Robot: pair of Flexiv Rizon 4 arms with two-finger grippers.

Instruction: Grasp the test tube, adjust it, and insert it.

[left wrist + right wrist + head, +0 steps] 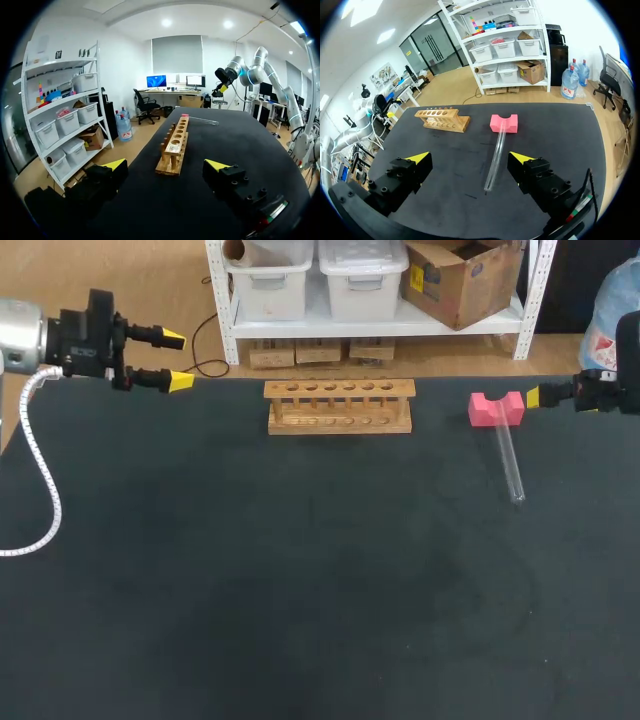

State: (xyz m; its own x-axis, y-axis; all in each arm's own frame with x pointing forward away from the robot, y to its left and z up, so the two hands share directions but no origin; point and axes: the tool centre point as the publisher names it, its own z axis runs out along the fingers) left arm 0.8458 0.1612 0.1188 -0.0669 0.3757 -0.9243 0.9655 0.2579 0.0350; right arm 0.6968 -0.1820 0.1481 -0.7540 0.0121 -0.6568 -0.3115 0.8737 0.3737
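— Item one, test tube (509, 462): location?
— Ungrasped; one end propped on the pink block (496, 409), at three o'clock from the wooden rack (339, 405), body trailing toward six o'clock.
— Grippers?
— Both released: right gripper (470, 159) spread wide, tube ahead of it; left gripper (177, 360) holding nothing, at nine o'clock of the rack.
— Step?
— Grasp pending, I'd judge: right arm descends, closes mid-tube.
— Room?
— Far edge of the table (300, 590) runs just behind rack and block; working room lies toward six o'clock.

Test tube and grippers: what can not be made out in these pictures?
1. Right gripper: in the head view the edge cuts it off; only one yellow tip shows.
2. Test tube: in the left wrist view too small, far beyond the rack.
3. Its open end: too small to tell in any view.
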